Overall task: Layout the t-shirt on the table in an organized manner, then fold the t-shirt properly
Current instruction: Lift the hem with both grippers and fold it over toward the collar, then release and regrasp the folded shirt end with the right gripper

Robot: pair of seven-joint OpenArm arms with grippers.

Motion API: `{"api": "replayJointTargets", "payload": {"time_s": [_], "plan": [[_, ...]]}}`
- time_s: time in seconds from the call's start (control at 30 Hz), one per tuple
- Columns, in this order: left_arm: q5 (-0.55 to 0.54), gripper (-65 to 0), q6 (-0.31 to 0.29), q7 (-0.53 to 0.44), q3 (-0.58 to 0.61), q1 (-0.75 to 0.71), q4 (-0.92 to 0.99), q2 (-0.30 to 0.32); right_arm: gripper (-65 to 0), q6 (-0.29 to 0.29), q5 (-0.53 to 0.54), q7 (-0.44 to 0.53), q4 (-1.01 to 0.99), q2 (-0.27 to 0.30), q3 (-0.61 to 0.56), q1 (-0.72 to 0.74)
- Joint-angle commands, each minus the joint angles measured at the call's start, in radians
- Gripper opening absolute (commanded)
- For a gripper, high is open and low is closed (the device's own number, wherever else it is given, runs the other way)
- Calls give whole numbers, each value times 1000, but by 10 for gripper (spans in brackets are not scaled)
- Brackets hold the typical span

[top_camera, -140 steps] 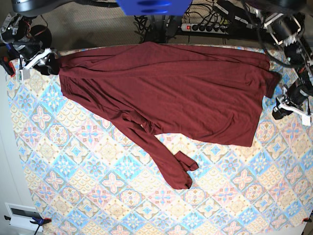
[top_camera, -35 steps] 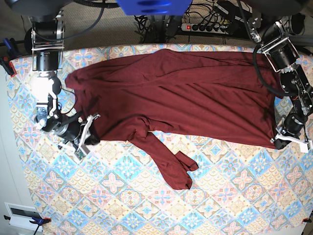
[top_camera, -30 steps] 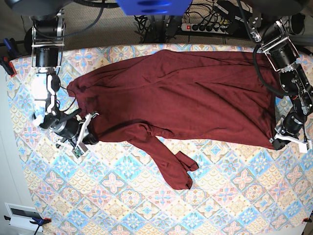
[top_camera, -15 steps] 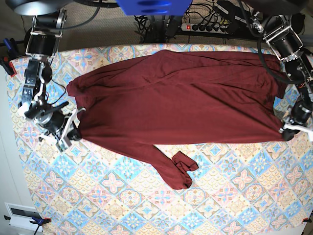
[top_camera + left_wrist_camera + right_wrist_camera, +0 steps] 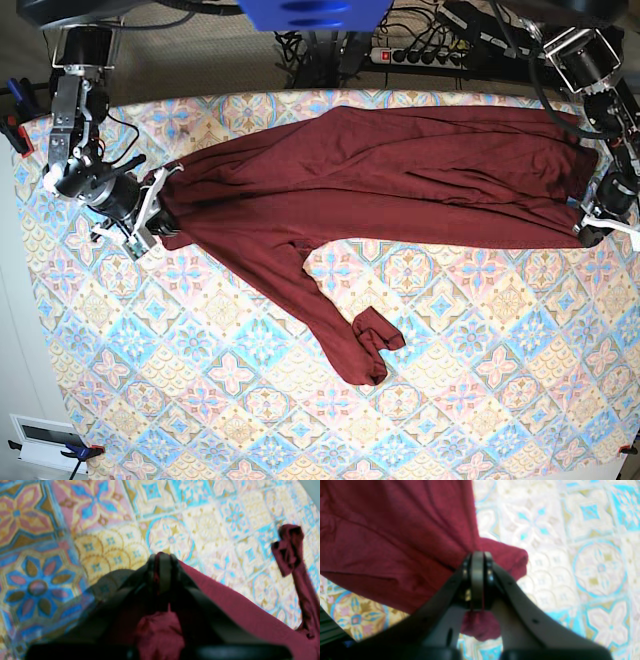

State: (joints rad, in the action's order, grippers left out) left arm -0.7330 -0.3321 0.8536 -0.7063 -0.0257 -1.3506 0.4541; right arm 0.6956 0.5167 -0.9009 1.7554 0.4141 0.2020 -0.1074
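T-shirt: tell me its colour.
The t-shirt is plain dark maroon, no print; clearest in the base view.

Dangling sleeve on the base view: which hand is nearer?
Right. The right hand grips the t-shirt up-left of the sleeve; the left hand grips the opposite end, clearly farther off.
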Motion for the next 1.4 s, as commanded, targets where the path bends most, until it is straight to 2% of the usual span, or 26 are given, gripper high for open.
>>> {"api": "replayJointTargets", "payload": {"time_s": [0.0, 0.2, 0.37, 0.73, 0.8, 0.87, 0.97, 1.07, 1.2, 1.37], "plan": [[-10, -650, -2, -21, -22, -4, -22, 30, -650, 3, 16, 19, 18, 13, 7, -2], [-10, -650, -3, -20, -97, -76, -22, 47, -650, 3, 16, 19, 18, 15, 52, -71], [-7, -650, -3, -20, -92, -116, -20, 67, -650, 3, 16, 18, 18, 15, 53, -99], [0, -646, 4, -18, -25, -168, -16, 64, -650, 3, 15, 21, 22, 15, 37, -99], [5, -617, 4, -12, -23, -168, -16, 65, -650, 3, 15, 21, 41, 13, 32, -94], [23, -560, 4, 28, -23, -161, -16, 65, -637, 3, 15, 21, 61, 13, 32, -94], [19, -428, 1, 65, -23, -159, -19, 65, -564, 3, 13, 21, 80, 12, 32, -91], [17, -356, 1, 60, -26, -158, -20, 62, -500, 3, 13, 22, 93, 9, 23, -53], [6, -346, 1, 60, -28, -158, -20, 61, -441, 3, -5, 27, 51, 9, -69, 61], [-93, -346, 1, 60, -32, -158, -20, 62, -432, 3, -151, 27, -28, 2, -137, 200]]}}
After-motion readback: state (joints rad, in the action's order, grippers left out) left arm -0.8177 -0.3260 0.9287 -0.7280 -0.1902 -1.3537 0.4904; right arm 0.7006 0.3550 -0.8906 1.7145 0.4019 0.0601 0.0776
